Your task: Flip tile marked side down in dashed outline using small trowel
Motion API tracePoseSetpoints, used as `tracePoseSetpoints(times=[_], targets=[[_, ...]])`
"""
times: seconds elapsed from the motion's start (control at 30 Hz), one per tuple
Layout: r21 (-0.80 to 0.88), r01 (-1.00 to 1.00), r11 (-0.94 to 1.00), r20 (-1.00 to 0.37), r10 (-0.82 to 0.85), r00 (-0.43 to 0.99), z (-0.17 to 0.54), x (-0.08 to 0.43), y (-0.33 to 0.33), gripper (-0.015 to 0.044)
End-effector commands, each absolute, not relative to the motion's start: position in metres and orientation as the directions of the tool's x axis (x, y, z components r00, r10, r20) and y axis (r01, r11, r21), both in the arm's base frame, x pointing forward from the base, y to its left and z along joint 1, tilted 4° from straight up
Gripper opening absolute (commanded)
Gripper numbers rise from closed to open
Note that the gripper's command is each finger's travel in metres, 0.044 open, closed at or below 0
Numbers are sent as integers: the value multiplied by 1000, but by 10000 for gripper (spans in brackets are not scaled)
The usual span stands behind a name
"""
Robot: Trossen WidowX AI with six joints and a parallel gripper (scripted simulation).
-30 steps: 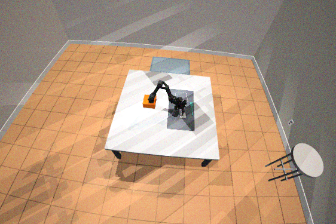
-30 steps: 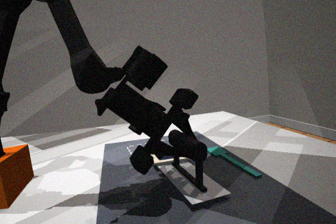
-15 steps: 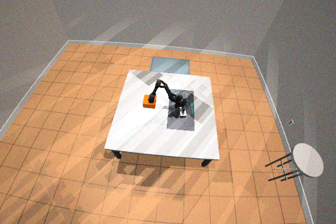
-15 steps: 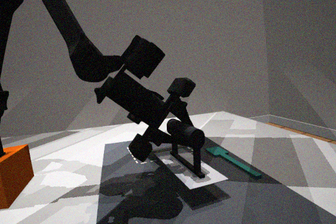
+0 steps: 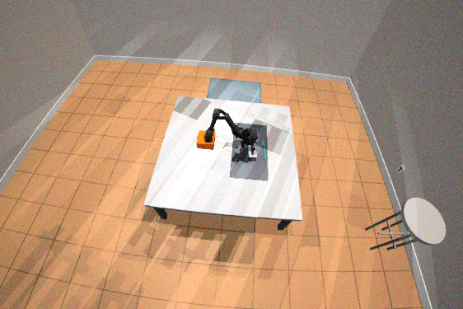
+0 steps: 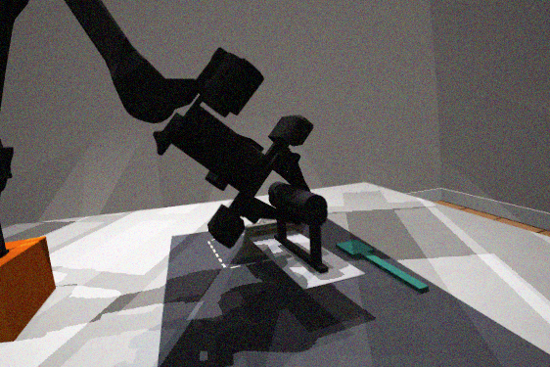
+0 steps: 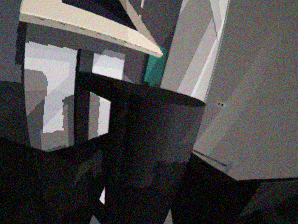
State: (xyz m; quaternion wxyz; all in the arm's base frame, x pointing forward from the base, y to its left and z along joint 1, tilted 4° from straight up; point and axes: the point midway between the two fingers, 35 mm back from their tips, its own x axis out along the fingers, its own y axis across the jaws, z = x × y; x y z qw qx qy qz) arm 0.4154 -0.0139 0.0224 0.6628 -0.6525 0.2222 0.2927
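My gripper (image 6: 283, 193) is shut on the black round handle (image 6: 299, 203) (image 7: 155, 130) of the trowel, low over the dark mat (image 6: 440, 328) (image 5: 249, 172). The trowel's flat pale blade (image 6: 340, 274) (image 7: 57, 110) lies low over the mat, below the handle's bracket. In the wrist view the cream tile (image 7: 37, 10) is at the blade's far end, with part of its dark square mark in sight. Its tilt and its contact with the blade are unclear. In the exterior view the tile is mostly hidden behind the gripper. Part of the dashed outline (image 6: 217, 253) shows beside the gripper.
A green flat-headed tool (image 6: 397, 273) (image 5: 264, 150) (image 7: 155, 67) lies on the mat to the right of the trowel. The orange block (image 5: 205, 140) (image 6: 24, 292) stands under the arm's base on the white table (image 5: 194, 184). A round stool (image 5: 424, 221) stands away from the table.
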Motion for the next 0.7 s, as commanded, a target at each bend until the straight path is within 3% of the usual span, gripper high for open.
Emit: tracePoseSetpoints(times=[0.0,0.67], targets=[[-750,-661,-22,-660,99,745,33,418,-8,0],[-750,-661,-20,-659,101,745,40,416,24,0]])
